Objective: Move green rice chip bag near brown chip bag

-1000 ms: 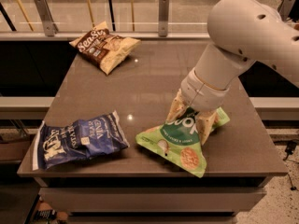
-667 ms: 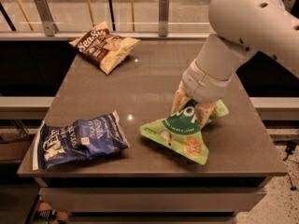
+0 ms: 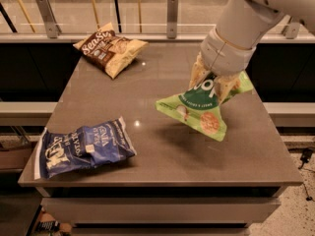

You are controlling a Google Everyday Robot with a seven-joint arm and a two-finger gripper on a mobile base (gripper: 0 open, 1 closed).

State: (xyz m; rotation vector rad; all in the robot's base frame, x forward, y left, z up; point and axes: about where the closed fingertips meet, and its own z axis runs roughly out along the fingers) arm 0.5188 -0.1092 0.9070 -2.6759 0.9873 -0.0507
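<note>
The green rice chip bag [image 3: 199, 109] hangs tilted in the air above the right half of the table, its lower corner pointing down. My gripper [image 3: 212, 82] is shut on the bag's upper edge, with tan fingers [image 3: 198, 72] on either side of it. The white arm comes in from the top right. The brown chip bag [image 3: 109, 48] lies flat at the far left of the table, well apart from the green bag.
A dark blue chip bag [image 3: 81, 146] lies at the table's front left corner. The table [image 3: 162, 156] is a brown slab with drop-offs at the front and sides. A glass railing with metal posts [image 3: 171, 14] runs behind it.
The gripper has lifted the green bag off the table and carried it up and slightly back. The brown and blue bags have not moved.
</note>
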